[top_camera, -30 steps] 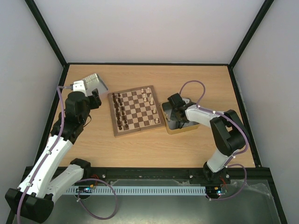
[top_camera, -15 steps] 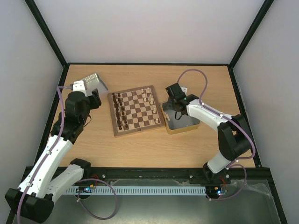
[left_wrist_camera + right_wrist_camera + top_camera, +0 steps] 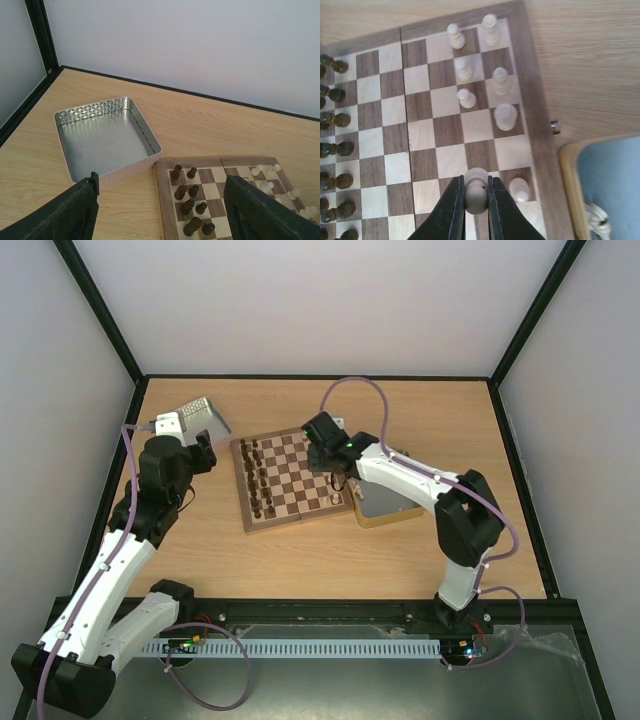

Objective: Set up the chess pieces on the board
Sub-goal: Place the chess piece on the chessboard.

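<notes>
Worktop seen from above: the board lies mid-table between a silver tin and a gold tin. The right tool reaches over the board's right side, where the cream chess pieces gather. The left tool hangs beside the silver tin, probably to keep clear.

At the left wrist, the left tool's jaws stand wide apart with nothing between them. Below are the silver tin and the board corner with the dark pieces.

At the right wrist, the right tool is clamped on a cream piece, pinched just under its round head. That grip probably leaves the base free for setting down. It hangs above squares near the board's right edge. The seven cream pieces already standing are small, pale and turned, and fill only part of the two edge files.
</notes>
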Robot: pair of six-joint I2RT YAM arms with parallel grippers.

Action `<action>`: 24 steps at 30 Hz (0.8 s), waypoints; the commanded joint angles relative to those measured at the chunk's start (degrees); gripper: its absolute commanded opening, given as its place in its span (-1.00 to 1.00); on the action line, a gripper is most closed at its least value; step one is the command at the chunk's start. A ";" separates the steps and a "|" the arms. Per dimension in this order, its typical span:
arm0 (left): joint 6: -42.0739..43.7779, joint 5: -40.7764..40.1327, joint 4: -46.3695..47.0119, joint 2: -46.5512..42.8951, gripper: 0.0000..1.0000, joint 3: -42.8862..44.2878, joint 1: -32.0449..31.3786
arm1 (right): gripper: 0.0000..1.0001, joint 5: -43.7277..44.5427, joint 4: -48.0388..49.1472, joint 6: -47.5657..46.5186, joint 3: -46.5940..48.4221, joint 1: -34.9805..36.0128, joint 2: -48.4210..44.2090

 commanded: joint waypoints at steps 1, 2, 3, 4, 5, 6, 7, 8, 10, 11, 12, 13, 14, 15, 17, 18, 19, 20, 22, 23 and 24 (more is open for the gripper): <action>0.58 -0.20 1.37 -0.22 0.42 -0.46 0.30 | -0.83 -0.53 -4.57 -0.69 4.76 0.90 4.90; 0.55 -0.23 1.31 -0.26 0.42 -0.46 0.30 | -0.83 -0.79 -4.78 -0.46 5.42 0.90 5.93; 0.61 -0.23 1.29 -0.26 0.42 -0.46 0.30 | -0.83 -1.04 -4.73 -0.26 5.90 0.90 6.66; 0.58 -0.23 1.28 -0.26 0.42 -0.50 0.30 | -0.83 -1.32 -4.68 -0.21 6.36 0.94 7.73; 0.58 -0.23 1.33 -0.26 0.42 -0.54 0.26 | -0.83 -1.55 -4.62 -0.13 6.85 0.96 8.51; 0.58 -0.23 1.37 -0.31 0.42 -0.55 0.28 | -0.83 -1.61 -4.64 -0.08 7.32 0.98 9.31; 0.57 -0.15 1.37 -0.24 0.41 -0.48 0.26 | -0.83 -1.59 -4.80 -0.07 7.93 0.97 10.16; 0.64 -0.14 1.33 -0.30 0.42 -0.51 0.28 | -0.83 -1.59 -5.05 -0.12 8.49 0.93 11.04; 0.62 -0.14 1.38 -0.25 0.41 -0.53 0.30 | -0.83 -1.65 -5.33 -0.22 9.74 0.99 12.59; 0.58 -0.10 1.33 -0.26 0.42 -0.49 0.30 | -0.83 -1.74 -5.25 -0.22 10.17 0.99 13.28; 0.58 -0.14 1.37 -0.29 0.42 -0.51 0.25 | -0.83 -1.74 -5.30 -0.22 10.56 0.92 13.94; 0.64 -0.14 1.31 -0.27 0.41 -0.54 0.29 | -0.83 -1.81 -5.38 -0.26 10.62 0.98 14.54; 0.66 -0.22 1.29 -0.28 0.42 -0.51 0.30 | -0.83 -1.92 -5.46 -0.27 10.63 0.99 15.06; 0.66 -0.23 1.29 -0.29 0.42 -0.54 0.30 | -0.83 -1.87 -5.40 -0.23 12.03 0.99 15.58; 0.66 -0.23 1.30 -0.26 0.42 -0.55 0.29 | -0.83 -1.36 -5.58 -0.18 13.03 0.99 16.49; 0.66 -0.23 1.33 -0.27 0.42 -0.55 0.34 | -0.83 -0.95 -5.69 -0.17 13.35 0.99 16.97; 0.66 -0.23 1.30 -0.26 0.42 -0.55 0.33 | -0.82 -0.63 -5.82 -0.10 13.57 0.99 17.32; 0.66 -0.23 1.38 -0.27 0.42 -0.55 0.24 | -0.82 -0.36 -5.82 0.03 13.75 0.97 17.73; 0.66 -0.23 1.39 -0.27 0.42 -0.55 0.31 | -0.82 -0.02 -5.77 -0.04 14.18 0.97 18.51; 0.71 -0.21 1.36 -0.28 0.42 -0.55 0.37 | -0.82 0.18 -5.82 0.09 14.37 0.96 18.87; 0.71 -0.23 1.35 -0.31 0.42 -0.55 0.33 | -0.82 0.50 -6.00 0.13 14.69 0.96 19.25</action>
